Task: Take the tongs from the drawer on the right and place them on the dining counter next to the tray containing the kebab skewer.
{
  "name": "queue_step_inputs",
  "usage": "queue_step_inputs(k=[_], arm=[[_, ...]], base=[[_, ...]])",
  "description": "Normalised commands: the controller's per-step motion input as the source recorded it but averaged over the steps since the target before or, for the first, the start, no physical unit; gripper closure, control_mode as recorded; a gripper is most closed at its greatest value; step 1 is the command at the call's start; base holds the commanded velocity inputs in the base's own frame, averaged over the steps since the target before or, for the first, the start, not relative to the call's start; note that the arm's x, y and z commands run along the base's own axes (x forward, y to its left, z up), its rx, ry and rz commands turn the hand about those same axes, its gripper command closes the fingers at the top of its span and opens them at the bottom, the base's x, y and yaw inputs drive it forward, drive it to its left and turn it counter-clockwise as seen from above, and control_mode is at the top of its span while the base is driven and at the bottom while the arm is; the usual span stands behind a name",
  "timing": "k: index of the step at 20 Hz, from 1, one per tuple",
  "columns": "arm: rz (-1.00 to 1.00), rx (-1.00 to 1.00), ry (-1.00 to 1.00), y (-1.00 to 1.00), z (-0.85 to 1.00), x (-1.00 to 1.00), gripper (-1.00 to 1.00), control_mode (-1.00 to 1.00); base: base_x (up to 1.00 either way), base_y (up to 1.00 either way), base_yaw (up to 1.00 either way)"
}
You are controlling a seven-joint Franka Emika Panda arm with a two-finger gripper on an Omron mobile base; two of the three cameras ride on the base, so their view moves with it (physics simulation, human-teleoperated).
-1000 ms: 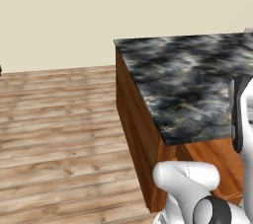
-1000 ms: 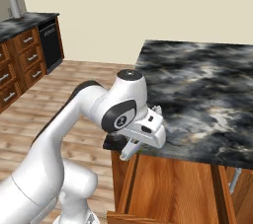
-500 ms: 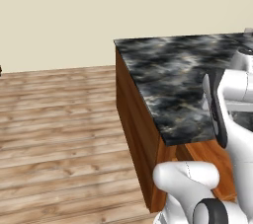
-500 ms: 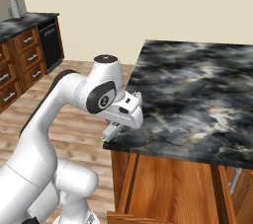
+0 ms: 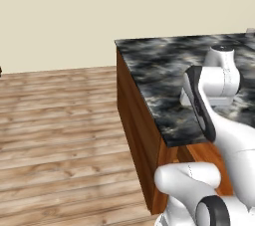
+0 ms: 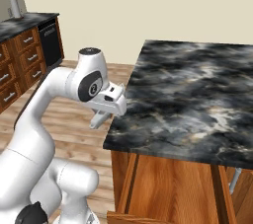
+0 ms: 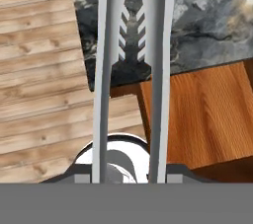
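- Table (image 6: 197, 94): long black marbled slab on a wooden base.
- Tongs (image 7: 132, 70): two pale metal arms, slotted head; likely light, stiff, slippery; carried above the table's corner.
- Fingers (image 7: 130, 168): narrowed, clamping the tongs' arms.

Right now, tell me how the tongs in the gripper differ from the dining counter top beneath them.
The tongs are pale silver-grey and plain; the dining counter is glossy black with grey-white marbling. The tongs are long and narrow, two arms with a slotted head; the dining counter is a broad flat slab. The tongs hang in the gripper beside the slab's corner; the dining counter rests on its reddish-brown wooden base. Both look hard and smooth.
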Motion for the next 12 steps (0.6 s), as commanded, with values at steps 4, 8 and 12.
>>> queue_step_inputs(k=[4,8,12], arm=[[0.07,-0.01,0.0,0.53,0.0,0.33,1.0,-1.0],[0.07,0.0,0.0,0.46,0.0,0.34,1.0,-1.0],[0.03,-0.01,-0.03,0.4,0.0,0.27,1.0,-1.0]], base=[[0.0,0.0,0.0],[0.0,0.0,0.0],[0.0,0.0,0.0]])
